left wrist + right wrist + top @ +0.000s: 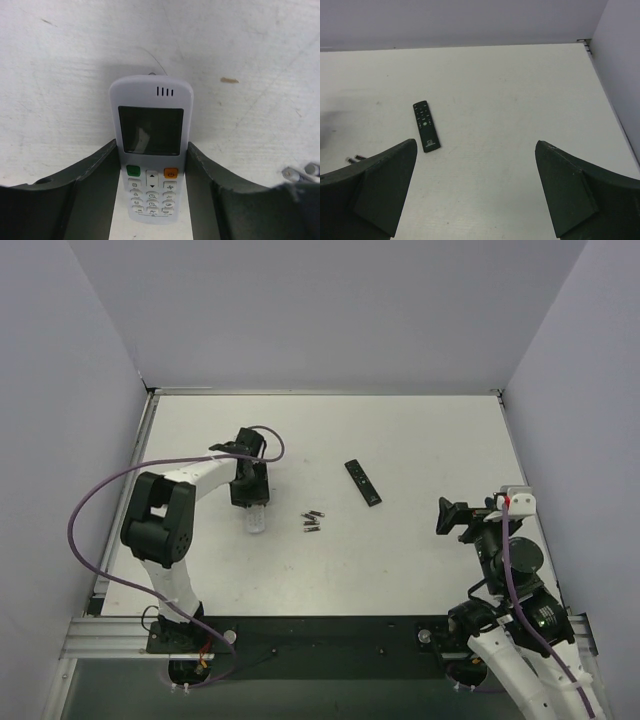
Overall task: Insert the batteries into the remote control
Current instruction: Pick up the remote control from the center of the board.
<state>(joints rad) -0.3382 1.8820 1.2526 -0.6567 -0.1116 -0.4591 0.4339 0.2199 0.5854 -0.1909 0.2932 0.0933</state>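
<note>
White oblong remote control [151,150], pinched face-up in left pincer [151,145], may slip while flipped, hitting small dark batteries [313,521] at three o'clock; right pincer [475,145] spread.

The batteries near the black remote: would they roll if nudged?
Probably. The batteries are small round cylinders lying on their sides on the smooth table, so a nudge would likely roll them. They look rigid and light, so they may scatter easily.
</note>
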